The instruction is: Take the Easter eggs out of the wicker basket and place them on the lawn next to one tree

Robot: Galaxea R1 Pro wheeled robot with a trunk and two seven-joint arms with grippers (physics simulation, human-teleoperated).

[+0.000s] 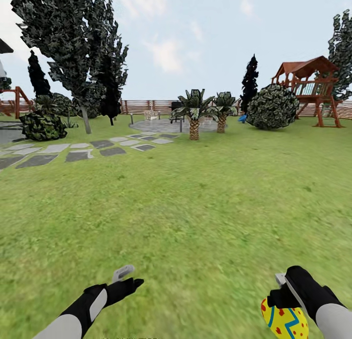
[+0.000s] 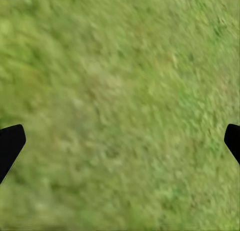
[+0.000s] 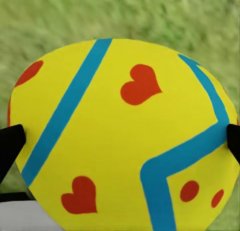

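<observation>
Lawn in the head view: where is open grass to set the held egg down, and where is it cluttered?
The lawn lies open from the right gripper holding the Easter egg up to the palms and round bush. The crowded parts are the stepping-stone path and the far edge by the play tower.

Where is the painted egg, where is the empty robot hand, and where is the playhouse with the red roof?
Easter egg (image 3: 125,141): right wrist view, on its yellow middle.
Left gripper (image 1: 128,276): head view, between its open fingertips.
Wooden playhouse (image 1: 313,87): head view, on its railed platform under the roof.
</observation>
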